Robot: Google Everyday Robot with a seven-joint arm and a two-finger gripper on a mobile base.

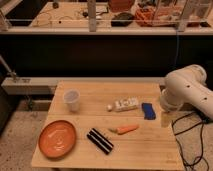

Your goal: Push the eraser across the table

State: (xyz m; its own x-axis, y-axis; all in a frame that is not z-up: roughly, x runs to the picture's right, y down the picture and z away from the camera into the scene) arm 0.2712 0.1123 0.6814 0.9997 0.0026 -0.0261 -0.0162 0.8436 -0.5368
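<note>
It's a robot lab: cables (189, 150) trail over the floor beside the bench (150, 150). The robot's hand (166, 118) hangs at its edge.

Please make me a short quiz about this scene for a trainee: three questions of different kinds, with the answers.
1. True or false: the long flat black eraser lies on the round orange plate.
2. Which lies nearest the eraser? A) white cup B) small orange carrot C) blue block
3. Fill in: the robot's hand hangs beside the light wooden table's ____ edge, as the picture shows it.
Key: 1 false; 2 B; 3 right.
</note>
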